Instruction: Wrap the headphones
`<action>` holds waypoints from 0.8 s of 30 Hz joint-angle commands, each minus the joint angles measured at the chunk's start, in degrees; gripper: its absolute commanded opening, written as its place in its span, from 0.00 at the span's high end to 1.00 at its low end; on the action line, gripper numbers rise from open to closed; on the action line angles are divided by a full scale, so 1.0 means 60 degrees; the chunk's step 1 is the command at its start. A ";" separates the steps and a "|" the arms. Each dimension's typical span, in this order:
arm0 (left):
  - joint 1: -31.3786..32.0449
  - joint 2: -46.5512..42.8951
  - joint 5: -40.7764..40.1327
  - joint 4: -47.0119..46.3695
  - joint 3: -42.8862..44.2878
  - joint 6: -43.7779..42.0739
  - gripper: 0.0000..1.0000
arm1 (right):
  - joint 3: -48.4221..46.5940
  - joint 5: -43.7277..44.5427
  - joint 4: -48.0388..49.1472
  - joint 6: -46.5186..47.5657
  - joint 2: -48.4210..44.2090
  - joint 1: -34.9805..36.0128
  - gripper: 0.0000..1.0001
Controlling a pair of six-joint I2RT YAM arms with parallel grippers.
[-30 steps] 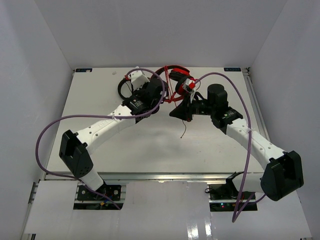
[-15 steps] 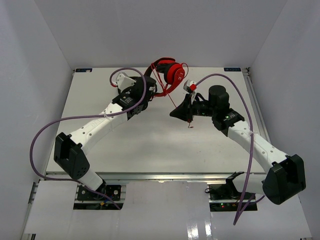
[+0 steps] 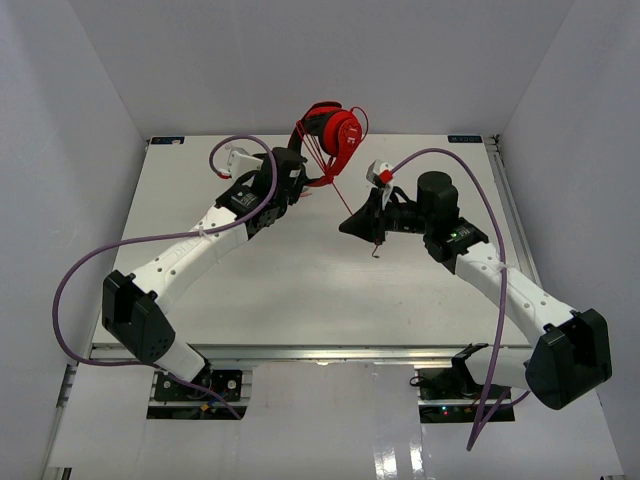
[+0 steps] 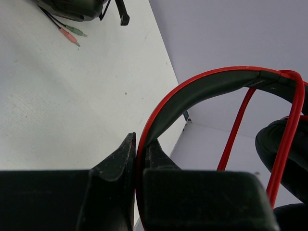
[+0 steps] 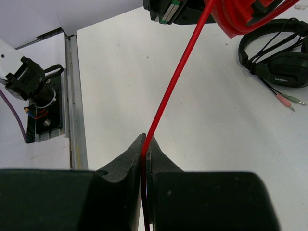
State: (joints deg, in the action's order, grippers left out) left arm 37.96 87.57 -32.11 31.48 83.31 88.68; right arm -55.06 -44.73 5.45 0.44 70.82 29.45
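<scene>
Since a sec ago the L hand (image 3: 297, 186) is turning the red headphones (image 3: 331, 133) in the air near the far edge of the table (image 3: 300, 290). They are still hanging in the air near that edge. Loose cable tail under the R hand is also looking shorter.

L hand is pinching the headband (image 4: 192, 91), jaws pressed together on the red-and-black band, w/ the band arching up and away from it in the wrist view. Earcups (image 3: 345, 135) are hanging at the far end of it. R hand is pressed together on the thin red cable (image 5: 177, 79), which is running taut from its tip diagonally up to the headphones. A few red strands are already crossing the band there.

Key relation: headphones are sitting up, back and to the left of the R hand, w/ the cable making a straight line btwn them. L hand is the nearer one, right on the band. Judging by that, the next turn is calling for the L hand to turn the headphones while R is holding the cable steady. A slip at the R pinch could be loosening the turns.

No containers are showing. Black headphones (image 5: 281, 57) w/ pink and green plugs (image 5: 288, 101) are lying on the table, apart from the work.
</scene>
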 commanded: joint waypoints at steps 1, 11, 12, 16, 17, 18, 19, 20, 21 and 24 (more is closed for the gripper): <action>-0.0322 -0.0828 0.0399 -0.1707 0.0333 0.0491 1.00 | 0.0508 -0.0299 0.0133 0.0083 -0.0189 0.0076 0.92; -0.0699 -0.3064 0.3648 -0.4052 -0.1911 -0.3043 1.00 | 0.0593 -0.0731 0.0133 0.0683 -0.0071 -0.0863 0.92; -0.0758 -0.3317 0.4000 -0.4061 -0.2209 -0.3242 1.00 | 0.0593 -0.0747 0.0104 0.0799 -0.0071 -0.0893 0.92; -0.1160 -0.3929 0.6286 -0.4616 -0.3027 -0.4893 1.00 | 0.0462 -0.0768 -0.0219 0.1520 0.0110 -0.0910 0.92; -0.1227 -0.3945 0.6954 -0.4632 -0.3058 -0.5332 1.00 | 0.0405 -0.0777 -0.0319 0.1678 0.0176 -0.0910 0.92; -0.1244 -0.3946 0.7483 -0.4502 -0.3002 -0.5347 1.00 | 0.0345 -0.0792 -0.0395 0.1684 0.0178 -0.0910 0.92; -0.1244 -0.3688 0.8189 -0.4195 -0.2869 -0.5917 1.00 | 0.0254 -0.0841 -0.0576 0.1962 0.0234 -0.0910 0.92; -0.1244 -0.3430 0.8896 -0.3888 -0.2736 -0.6489 1.00 | 0.0163 -0.0889 -0.0758 0.2241 0.0290 -0.0910 0.92; -0.1244 -0.3336 0.9408 -0.3645 -0.2753 -0.6984 1.00 | 0.0102 -0.0942 -0.1027 0.2476 0.0328 -0.0910 0.92; -0.1244 -0.3117 1.0600 -0.2982 -0.2945 -0.8649 1.00 | -0.0021 -0.1054 -0.1741 0.3371 0.0452 -0.0910 0.92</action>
State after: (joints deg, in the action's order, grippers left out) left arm 30.57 68.48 11.57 11.88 64.47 52.67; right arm -52.87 -51.39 3.48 11.24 71.87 25.08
